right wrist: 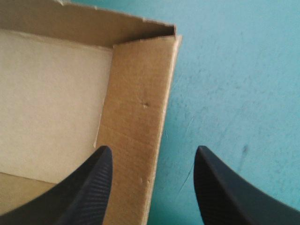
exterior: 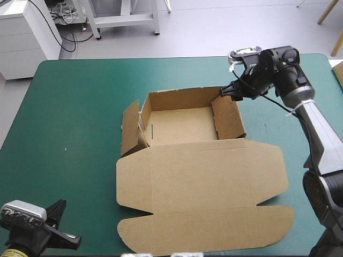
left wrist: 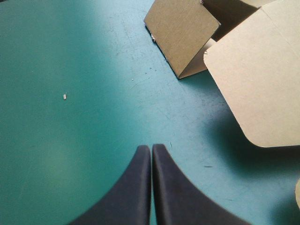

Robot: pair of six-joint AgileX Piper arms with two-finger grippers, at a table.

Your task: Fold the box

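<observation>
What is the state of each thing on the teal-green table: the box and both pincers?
Brown cardboard box: open tray, far and right walls raised, lid lying flat toward the near edge.
Box's left side flap: leaning outward, not tucked.
Left black fin-fingered pincer: shut, holding nothing, over the bare teal-green cover.
Right black fin-fingered pincer: open, astride the box's right wall at its far corner.

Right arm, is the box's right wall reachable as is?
Probably yes. The right gripper is open and straddles the right wall: one finger over the box floor, the other over the teal-green cover. Nothing is between.
</observation>
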